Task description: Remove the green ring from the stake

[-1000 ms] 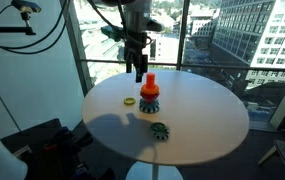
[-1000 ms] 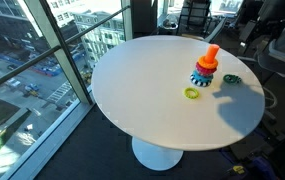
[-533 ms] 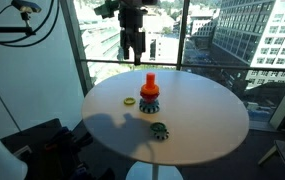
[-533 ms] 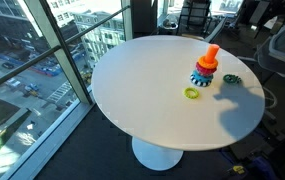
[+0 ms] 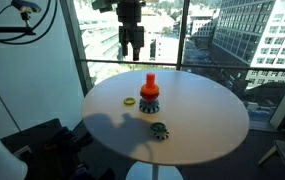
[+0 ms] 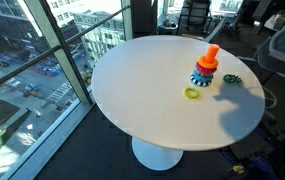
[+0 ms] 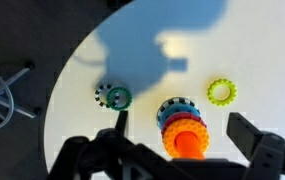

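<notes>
The stake (image 5: pixel 149 84) is an orange peg standing near the middle of the round white table, with red, blue and dark speckled rings around its lower part; it also shows in an exterior view (image 6: pixel 211 57) and in the wrist view (image 7: pixel 187 142). The green ring (image 5: pixel 159 129) lies partly on top of a black-and-white ring, off the stake and apart from it, and shows in an exterior view (image 6: pixel 231 78) and in the wrist view (image 7: pixel 114 96). My gripper (image 5: pixel 132 45) hangs high above the stake, open and empty, with its fingers either side of the stake in the wrist view (image 7: pixel 185 132).
A flat yellow ring (image 5: pixel 130 101) lies on the table (image 5: pixel 207 125) beside the stack, also in the wrist view (image 7: pixel 221 92). Large windows stand behind the table. Office chairs stand past the table's edge (image 6: pixel 197 15).
My gripper has risen from just above the stake to well above the table. The rings and the stake have not moved.
</notes>
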Available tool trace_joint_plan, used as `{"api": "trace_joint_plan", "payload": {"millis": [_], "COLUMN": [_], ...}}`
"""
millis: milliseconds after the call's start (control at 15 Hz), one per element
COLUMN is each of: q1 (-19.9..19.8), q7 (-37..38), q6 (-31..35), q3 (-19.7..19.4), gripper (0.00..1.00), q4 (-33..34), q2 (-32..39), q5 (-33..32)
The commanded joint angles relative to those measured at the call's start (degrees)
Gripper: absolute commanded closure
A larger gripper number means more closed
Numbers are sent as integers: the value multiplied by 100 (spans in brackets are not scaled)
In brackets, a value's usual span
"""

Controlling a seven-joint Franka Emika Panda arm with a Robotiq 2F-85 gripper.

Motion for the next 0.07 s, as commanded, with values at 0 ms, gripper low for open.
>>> {"api": "trace_joint_plan", "payload": {"millis": [0], "q1": [20], "q7": [1], "q6": [-13], "q3": [-20], "gripper": [0], "q4": [10], "q2": [2], "q5": [-4]}}
